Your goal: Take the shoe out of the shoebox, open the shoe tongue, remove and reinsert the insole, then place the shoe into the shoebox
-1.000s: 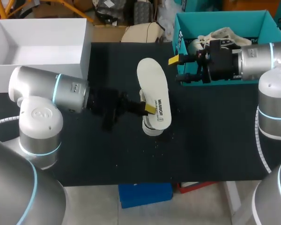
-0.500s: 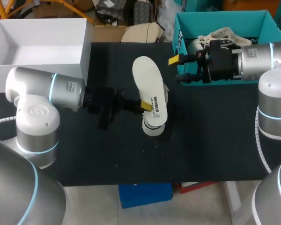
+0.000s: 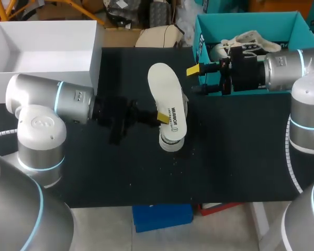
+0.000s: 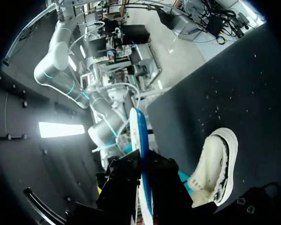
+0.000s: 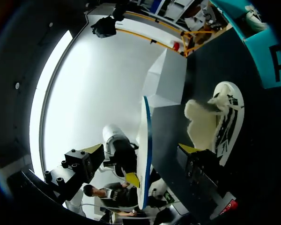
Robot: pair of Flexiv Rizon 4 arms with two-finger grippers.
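My left gripper (image 3: 161,117) is shut on a white insole (image 3: 167,99) and holds it over the table's middle. In the left wrist view the insole (image 4: 139,136) stands edge-on between that gripper's (image 4: 143,164) black fingers. A white fleece-lined shoe (image 3: 170,144) lies on the black table under the insole, and its open mouth (image 4: 215,168) shows beside the gripper. My right gripper (image 3: 195,79) is open just right of the insole's toe end. From the right wrist, the insole (image 5: 144,140) is seen edge-on ahead of the spread fingers (image 5: 142,150), with the shoe (image 5: 215,122) beyond.
The teal shoebox (image 3: 209,23) stands at the back right with a second white shoe (image 3: 240,41) inside. A white open box (image 3: 47,49) sits at the back left. The black table (image 3: 235,157) stretches toward the front edge.
The left arm shifted the insole slightly left and turned it a little. The right gripper then moved a bit left, toward the insole's toe end.
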